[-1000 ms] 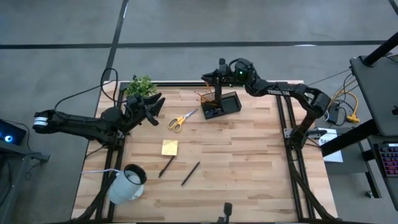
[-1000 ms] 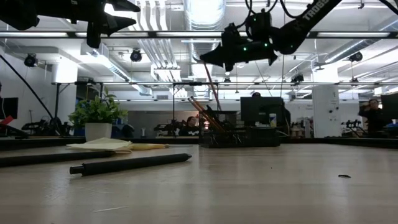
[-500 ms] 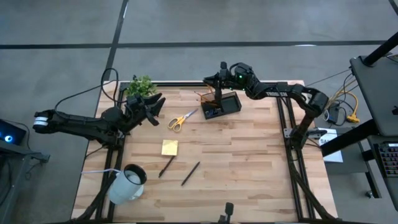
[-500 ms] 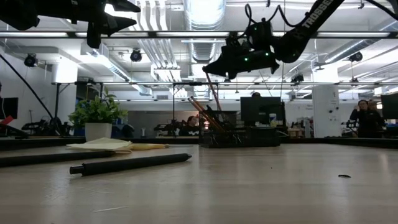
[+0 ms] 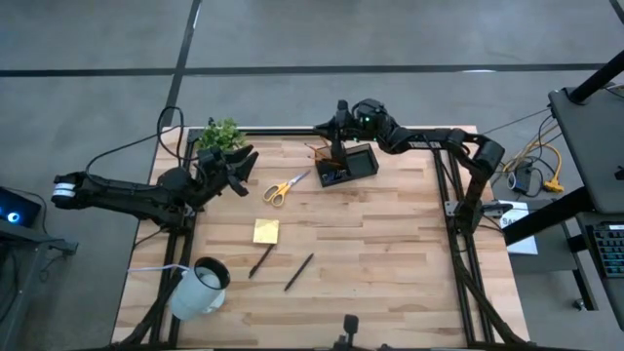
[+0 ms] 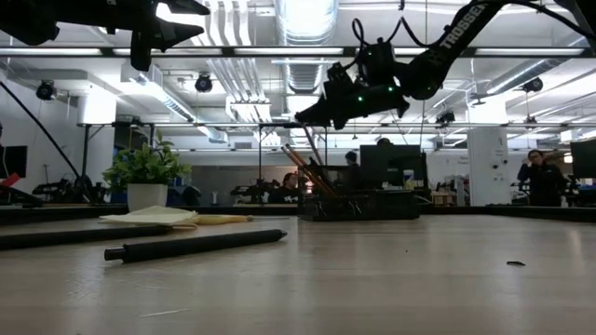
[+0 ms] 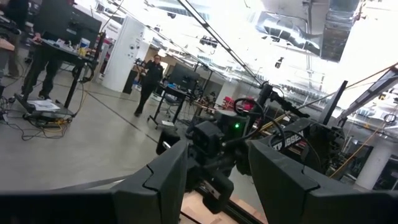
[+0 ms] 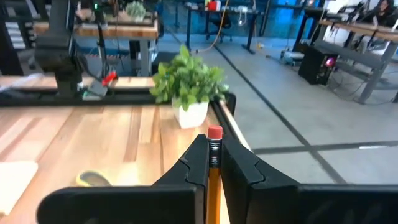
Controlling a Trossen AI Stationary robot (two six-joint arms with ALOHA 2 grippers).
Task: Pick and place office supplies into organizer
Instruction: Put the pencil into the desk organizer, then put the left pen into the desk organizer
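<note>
Since a second ago the right gripper (image 5: 336, 122) has moved down, clamped on an orange pencil (image 8: 213, 168) hanging steeply beneath it into the organizer (image 5: 349, 163) directly below, the left gripper (image 5: 239, 168) open, well apart.

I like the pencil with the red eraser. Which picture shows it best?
The right wrist view: the pencil stands large between the right end effector's shut fingers, eraser showing. The high view shows it as a thin line above the organizer. The low view shows a slanted stick. The left wrist view doesn't show it.
</note>
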